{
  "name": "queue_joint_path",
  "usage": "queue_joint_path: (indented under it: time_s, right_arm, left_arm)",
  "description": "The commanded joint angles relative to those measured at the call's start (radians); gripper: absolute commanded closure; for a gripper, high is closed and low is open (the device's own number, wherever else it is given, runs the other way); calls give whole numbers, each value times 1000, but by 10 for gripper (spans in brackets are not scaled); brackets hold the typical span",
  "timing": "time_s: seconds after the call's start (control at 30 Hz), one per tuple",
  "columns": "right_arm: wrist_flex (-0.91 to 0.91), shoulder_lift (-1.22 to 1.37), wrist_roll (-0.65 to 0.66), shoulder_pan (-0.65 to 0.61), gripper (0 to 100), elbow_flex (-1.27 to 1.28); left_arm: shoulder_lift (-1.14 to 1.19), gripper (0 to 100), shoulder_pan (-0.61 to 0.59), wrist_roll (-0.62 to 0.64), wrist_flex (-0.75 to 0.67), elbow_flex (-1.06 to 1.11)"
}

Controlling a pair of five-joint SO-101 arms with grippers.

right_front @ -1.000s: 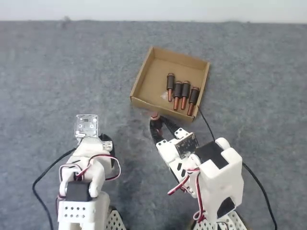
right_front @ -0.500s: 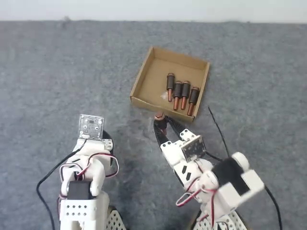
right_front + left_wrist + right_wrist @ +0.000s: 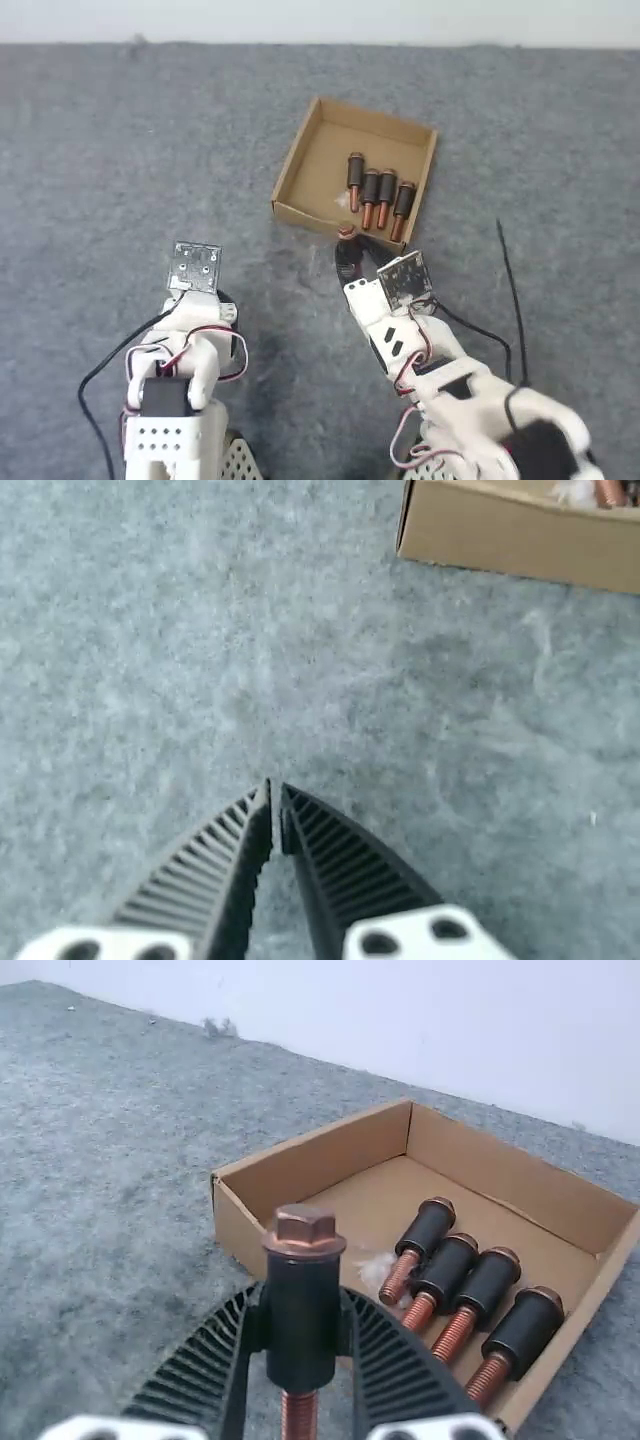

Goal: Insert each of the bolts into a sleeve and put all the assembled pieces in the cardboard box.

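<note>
Right gripper [image 3: 300, 1302] pinches the fifth assembled piece [image 3: 302, 1250] by its black sleeve, holding it upright with the copper hex head on top and the threaded end hanging below between the ribbed fingers. In the high view this gripper [image 3: 350, 256] sits just below centre. Over the last second it has pushed up the frame from a spot farther down and to the left, so the piece's head [image 3: 346, 232] now stands right at the near wall of the cardboard box [image 3: 298, 170]. Four finished pieces [image 3: 378, 196] lie side by side on the box floor, in the right half of the right wrist view [image 3: 465, 1290].

By this reading the delivery is nearly done: the piece has yet to cross the wall and be let go inside.

Left gripper [image 3: 276, 802] is pressed together on nothing, low over the grey table [image 3: 150, 150], its wrist having slid slightly down the frame, with the box [image 3: 520, 542] at upper right of its view.
</note>
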Motion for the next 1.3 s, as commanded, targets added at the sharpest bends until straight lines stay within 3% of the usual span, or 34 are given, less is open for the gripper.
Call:
queue_joint_path:
  time_s: [0.0, 0.13, 0.37, 0.47, 0.87, 1.27]
  right_arm:
    - [130, -159, 15, 47, 993, -8]
    - [352, -305, 11, 99, 993, -43]
    - [898, -510, 8, 189, 993, -204]
    - [1036, -555, 8, 229, 993, -267]
    - [1066, -481, 8, 255, 993, -470]
    - [1064, 140, 6, 257, 992, -934]
  left_arm:
    - [-17, 989, 3, -3, 6, -8]
    - [-17, 989, 3, -3, 6, -8]
    - [-17, 989, 3, -3, 6, -8]
    - [-17, 989, 3, -3, 6, -8]
    - [-17, 989, -3, -3, 6, -8]
    - [-17, 989, -5, -3, 6, -8]
